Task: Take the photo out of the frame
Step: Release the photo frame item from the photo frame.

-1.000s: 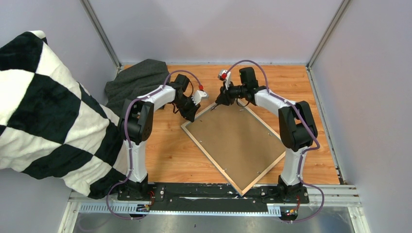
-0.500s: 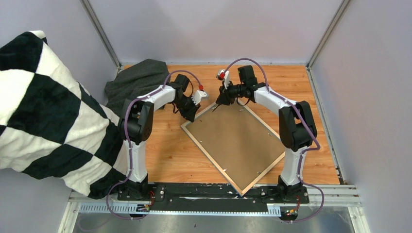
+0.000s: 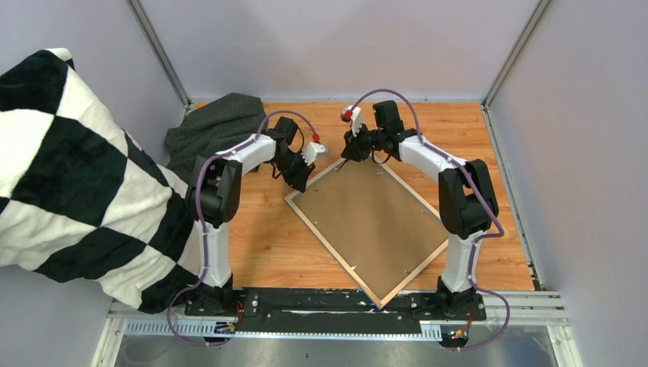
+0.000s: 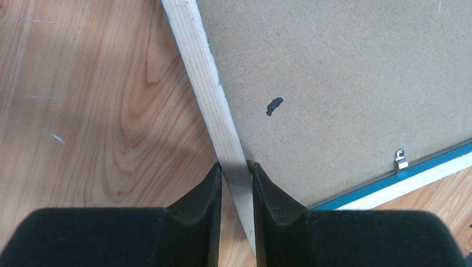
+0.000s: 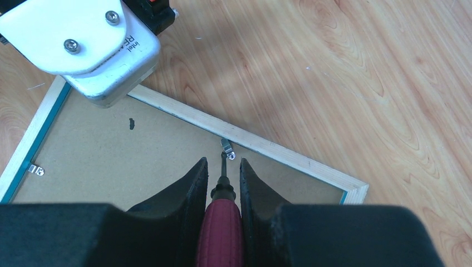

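Firmly, the left tool [image 4: 236,168] clenches the frame [image 4: 205,83] edge; right tool [image 5: 222,162] grasps a screwdriver [image 5: 220,233] at its clip [image 5: 226,147].

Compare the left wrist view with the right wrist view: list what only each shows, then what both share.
Left wrist only: the left jaws pinching the frame's pale wood edge. Right wrist only: the right jaws holding a red-handled screwdriver, tip by a metal clip. Both: the frame, the brown backing board with its dark mark, the wooden table.
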Available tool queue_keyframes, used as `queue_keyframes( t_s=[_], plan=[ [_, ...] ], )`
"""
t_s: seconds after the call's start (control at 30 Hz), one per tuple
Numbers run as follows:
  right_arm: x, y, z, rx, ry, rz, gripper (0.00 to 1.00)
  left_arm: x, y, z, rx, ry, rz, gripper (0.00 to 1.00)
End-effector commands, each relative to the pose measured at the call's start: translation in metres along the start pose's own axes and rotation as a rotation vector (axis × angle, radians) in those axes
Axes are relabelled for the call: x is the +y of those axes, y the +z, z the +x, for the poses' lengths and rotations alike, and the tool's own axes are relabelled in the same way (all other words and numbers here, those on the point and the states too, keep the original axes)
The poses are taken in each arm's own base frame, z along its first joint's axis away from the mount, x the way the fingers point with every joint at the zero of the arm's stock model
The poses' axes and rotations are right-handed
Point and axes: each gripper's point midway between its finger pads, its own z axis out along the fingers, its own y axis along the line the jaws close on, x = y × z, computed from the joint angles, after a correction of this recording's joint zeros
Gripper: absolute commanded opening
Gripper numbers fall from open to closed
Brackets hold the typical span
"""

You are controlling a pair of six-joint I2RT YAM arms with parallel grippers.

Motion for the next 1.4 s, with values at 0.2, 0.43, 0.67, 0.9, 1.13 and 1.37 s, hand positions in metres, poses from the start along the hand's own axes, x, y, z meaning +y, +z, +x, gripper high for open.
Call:
queue_keyframes(
  t_s=[0.2,0.43,0.67,0.9,1.13,1.37],
  plan=[
    [0.001,-0.02,-0.04,-0.061,-0.06,0.049,0.0,-0.01,0.021,0.019,0.043,-0.019,0.077,0.03],
    [0.003,-0.022,-0.041,-0.062,-0.054,0.046,0.0,-0.01,0.021,0.02,0.045,-0.022,0.077,0.03],
    [-0.006,-0.01,-0.02,-0.009,-0.022,0.069,0.0,-0.01,0.021,0.02,0.044,-0.021,0.077,0.03],
    [-0.009,-0.003,-0.008,0.016,-0.016,0.067,0.0,-0.01,0.021,0.021,0.045,-0.023,0.078,0.03],
    [-0.005,0.009,-0.005,0.025,-0.007,0.04,0.0,-0.01,0.021,0.019,0.043,-0.022,0.076,0.03],
    [0.005,0.016,-0.007,0.02,-0.004,0.003,0.0,-0.01,0.021,0.02,0.043,-0.025,0.078,0.03]
  ],
)
